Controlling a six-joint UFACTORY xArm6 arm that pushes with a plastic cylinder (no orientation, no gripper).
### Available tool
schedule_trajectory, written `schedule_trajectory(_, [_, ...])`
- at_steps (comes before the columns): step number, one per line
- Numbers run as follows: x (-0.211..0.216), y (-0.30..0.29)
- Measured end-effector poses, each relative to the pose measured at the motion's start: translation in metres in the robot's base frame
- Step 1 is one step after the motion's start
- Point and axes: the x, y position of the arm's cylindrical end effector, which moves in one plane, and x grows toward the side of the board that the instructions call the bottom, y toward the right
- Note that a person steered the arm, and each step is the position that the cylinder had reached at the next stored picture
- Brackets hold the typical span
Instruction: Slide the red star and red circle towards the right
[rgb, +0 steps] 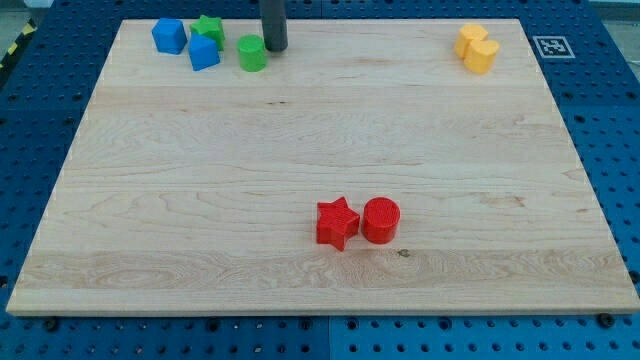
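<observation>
The red star (337, 222) lies on the wooden board (320, 150) toward the view's bottom, just right of centre. The red circle (381, 219) sits right beside it on its right, touching or nearly touching. My tip (275, 47) is at the view's top, left of centre, just right of the green circle (252, 53). It is far from both red blocks.
At the top left are a blue block (169, 36), a second blue block (204, 53) and a green star (208, 28). Two yellow blocks (477, 47) sit together at the top right. A marker tag (552, 46) lies off the board's top right corner.
</observation>
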Motion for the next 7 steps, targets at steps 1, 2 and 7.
schedule_trajectory(1, [0.011, 0.000])
schedule_trajectory(2, [0.011, -0.001])
schedule_trajectory(7, [0.184, -0.010])
